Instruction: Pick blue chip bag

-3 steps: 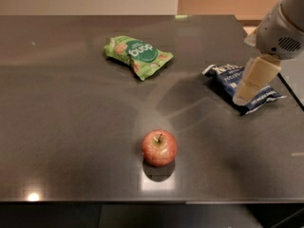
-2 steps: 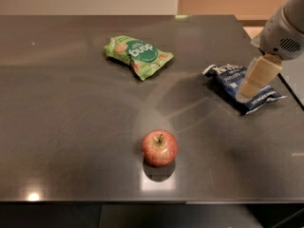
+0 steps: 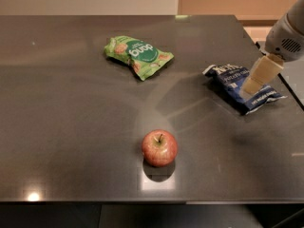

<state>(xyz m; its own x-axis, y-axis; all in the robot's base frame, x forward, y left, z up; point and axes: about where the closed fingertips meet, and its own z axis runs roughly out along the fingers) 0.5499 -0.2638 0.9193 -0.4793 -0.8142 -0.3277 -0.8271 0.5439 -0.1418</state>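
Note:
The blue chip bag (image 3: 236,86) lies flat near the right edge of the dark table (image 3: 71,127); it is navy with white lettering and a white top edge. My gripper (image 3: 251,82) comes in from the upper right, its cream-coloured fingers (image 3: 259,73) pointing down over the bag's right half and covering part of it. The bag rests on the table.
A green snack bag (image 3: 137,55) lies at the back centre. A red apple (image 3: 159,147) stands at the front centre. The table's right edge runs just beyond the blue bag.
The gripper has moved slightly right and down over the blue bag. The bag, the apple and the green bag have not moved.

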